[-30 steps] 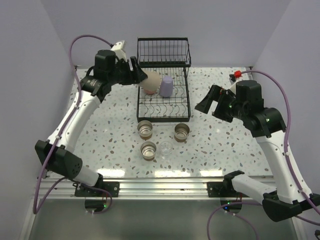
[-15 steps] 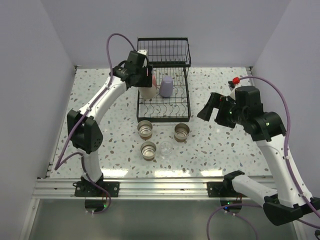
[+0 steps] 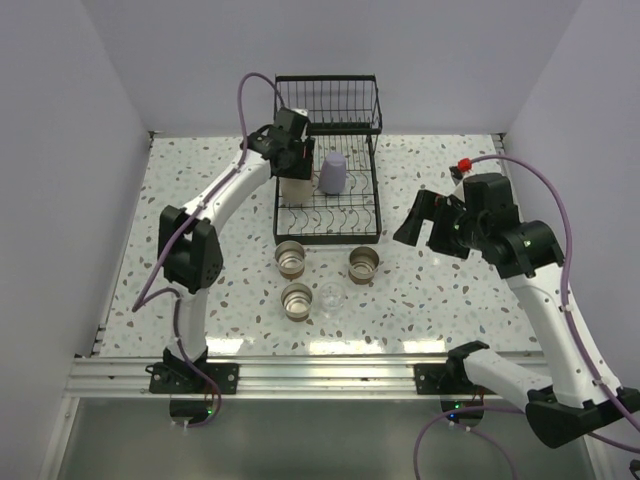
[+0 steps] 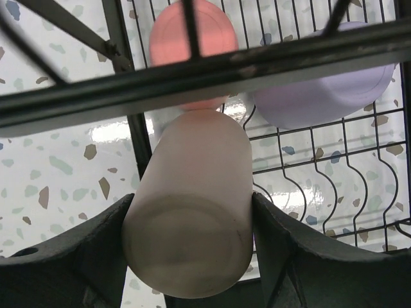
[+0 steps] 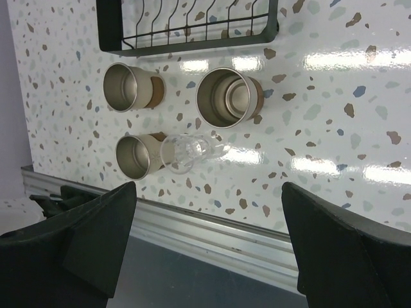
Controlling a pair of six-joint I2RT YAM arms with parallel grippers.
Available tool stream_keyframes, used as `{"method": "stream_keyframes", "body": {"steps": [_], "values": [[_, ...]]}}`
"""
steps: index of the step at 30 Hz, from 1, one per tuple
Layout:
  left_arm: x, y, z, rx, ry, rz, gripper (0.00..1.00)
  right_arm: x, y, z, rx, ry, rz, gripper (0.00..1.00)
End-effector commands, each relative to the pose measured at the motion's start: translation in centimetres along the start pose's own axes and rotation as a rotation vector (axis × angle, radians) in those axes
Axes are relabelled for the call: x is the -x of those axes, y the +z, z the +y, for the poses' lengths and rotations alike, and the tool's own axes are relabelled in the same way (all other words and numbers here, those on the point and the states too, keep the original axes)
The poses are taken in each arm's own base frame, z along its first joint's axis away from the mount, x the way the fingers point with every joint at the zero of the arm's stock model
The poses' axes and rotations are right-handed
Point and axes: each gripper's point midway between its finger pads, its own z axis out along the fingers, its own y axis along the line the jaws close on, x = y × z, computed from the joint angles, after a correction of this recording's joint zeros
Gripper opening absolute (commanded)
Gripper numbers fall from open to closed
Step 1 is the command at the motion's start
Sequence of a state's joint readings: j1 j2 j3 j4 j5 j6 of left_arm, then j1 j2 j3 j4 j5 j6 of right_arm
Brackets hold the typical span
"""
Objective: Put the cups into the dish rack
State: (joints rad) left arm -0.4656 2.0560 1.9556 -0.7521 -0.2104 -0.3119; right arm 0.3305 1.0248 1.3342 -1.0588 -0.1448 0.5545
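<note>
My left gripper [image 3: 294,150] is shut on the beige cup [image 3: 295,186] and holds it over the left side of the dish rack [image 3: 327,240]. In the left wrist view the beige cup [image 4: 189,218] fills the space between both fingers, with its closed base toward the camera. Beyond it on the tray, base up, are the coral-pink cup [image 4: 168,38] and the lavender cup [image 4: 321,96]. Three brown cups [image 3: 290,258] [image 3: 364,263] [image 3: 297,299] and a clear cup [image 3: 331,297] are on the table in front of the rack. My right gripper [image 3: 425,222] hangs open and holds nothing, right of them.
The rack's upright wire basket [image 3: 330,100] stands behind the tray against the back wall. In the right wrist view the metal rail [image 5: 212,221] runs along the table's near edge below the open right gripper [image 5: 209,186]. The white walls close in the speckled table on three sides.
The left arm has lowered the beige cup over the left side of the tray beside the lavender cup. The right arm barely shifted.
</note>
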Motion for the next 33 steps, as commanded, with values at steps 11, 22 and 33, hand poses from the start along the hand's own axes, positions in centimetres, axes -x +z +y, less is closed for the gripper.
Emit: {"method": "stream_keyframes", "body": {"steps": [11,22,33], "values": [[0.9,0.5,-0.2,0.074,0.088,-0.004,0.04,0.1,0.6,-0.5,-0.019,-0.025,0.005,0.98],[0.1,0.8,-0.6,0.074,0.114,0.009,0.49,-0.2,1.2,-0.5,-0.013,-0.015,0.019,0.97],[0.5,-0.2,-0.7,0.083,0.099,-0.003,1.00,-0.5,0.7,-0.6,-0.011,-0.018,0.014,0.97]]}}
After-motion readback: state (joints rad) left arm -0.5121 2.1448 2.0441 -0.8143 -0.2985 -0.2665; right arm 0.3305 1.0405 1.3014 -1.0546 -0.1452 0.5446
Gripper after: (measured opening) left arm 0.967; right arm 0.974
